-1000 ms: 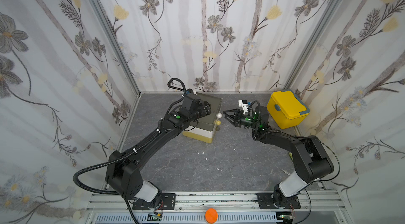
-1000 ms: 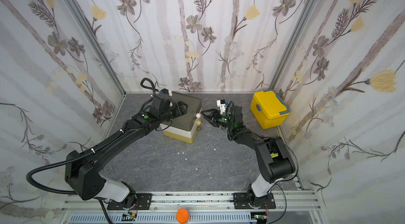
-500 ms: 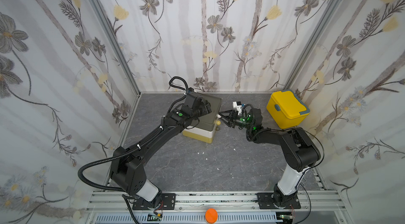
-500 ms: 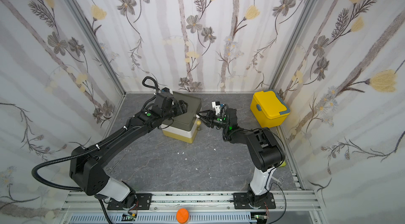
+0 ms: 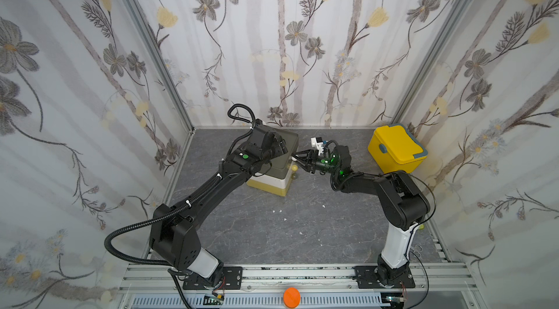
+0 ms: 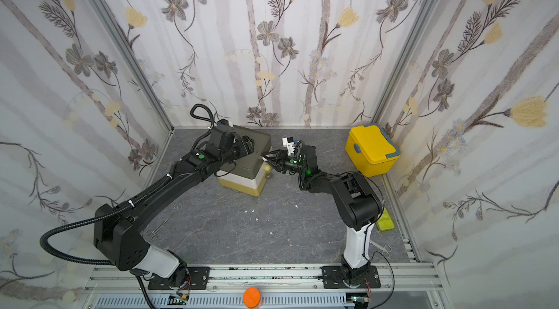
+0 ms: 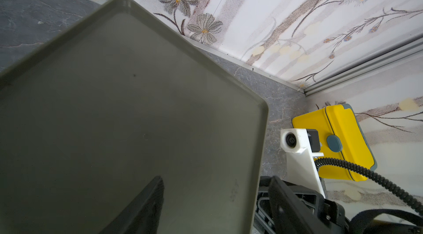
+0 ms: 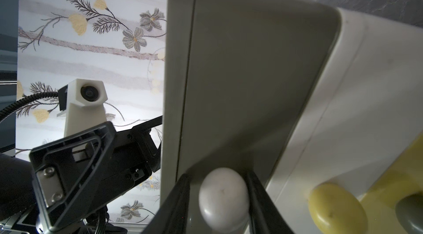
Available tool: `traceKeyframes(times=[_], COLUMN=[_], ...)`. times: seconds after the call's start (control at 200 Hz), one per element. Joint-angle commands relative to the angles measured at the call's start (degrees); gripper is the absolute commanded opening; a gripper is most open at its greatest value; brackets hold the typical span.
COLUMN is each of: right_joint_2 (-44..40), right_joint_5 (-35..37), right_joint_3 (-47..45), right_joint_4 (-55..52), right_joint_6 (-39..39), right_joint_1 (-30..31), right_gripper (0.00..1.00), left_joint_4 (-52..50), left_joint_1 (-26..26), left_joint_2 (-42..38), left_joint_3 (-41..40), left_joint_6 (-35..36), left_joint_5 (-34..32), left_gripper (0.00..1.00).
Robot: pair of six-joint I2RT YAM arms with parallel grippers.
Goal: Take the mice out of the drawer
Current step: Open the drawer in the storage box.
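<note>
The drawer [image 5: 289,143] [image 6: 260,145] is a small three-tier box at the back of the grey floor, with an olive top tier, a white middle tier and a yellow bottom tier, all pushed in. My left gripper [image 5: 279,148] [image 7: 215,179] lies on its olive top [image 7: 137,95]. Its jaws are apart, one finger on the lid and the other past the front edge. My right gripper [image 5: 295,158] [image 8: 217,175] is at the box's front. It is shut on the white ball knob [image 8: 223,196] of the olive tier [image 8: 251,72]. The mice are hidden.
A bright yellow lidded box [image 5: 396,147] [image 7: 343,143] stands at the back right corner. A yellow knob [image 8: 336,207] and a dark knob [image 8: 412,210] sit on the lower tiers. A green flat item [image 6: 384,221] lies by the right wall. Flowered walls close in on three sides.
My right gripper has moved left to the box's front and closed around the white knob. My left gripper has stayed on the box's top, its arm shifting only slightly.
</note>
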Motion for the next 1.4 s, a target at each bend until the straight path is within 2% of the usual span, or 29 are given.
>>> traceKeyframes(times=[0.0,0.535,0.879,1.394], right_joint_2=[-0.3,-2.1,-5.8,-14.1], right_joint_5=[0.8,0.0,-0.9,-3.2], right_joint_3=[-0.8,-3.0,-7.4,-16.6], right_joint_4=[6.1,6.5,8.3,3.4], right_joint_6=[1.3,1.8,2.7,-0.4], right_joint_1=[-0.7,-1.8,-4.3,-11.3], right_gripper=[0.37,0.25,0.25,0.23], left_joint_4=[0.1,0.1,0.2,0.3], left_joint_1=[0.3,1.9,2.2,2.3], left_joint_2=[0.5,3.4,2.2,1.3], left_joint_3=[-0.1,-1.6,-2.9,-3.3], left_joint_6=[0.0,-1.3,-1.6,-1.4], left_joint_5=[-0.2,0.4,0.2,-0.3], left_gripper=[0.75,0.72,0.72,0.72])
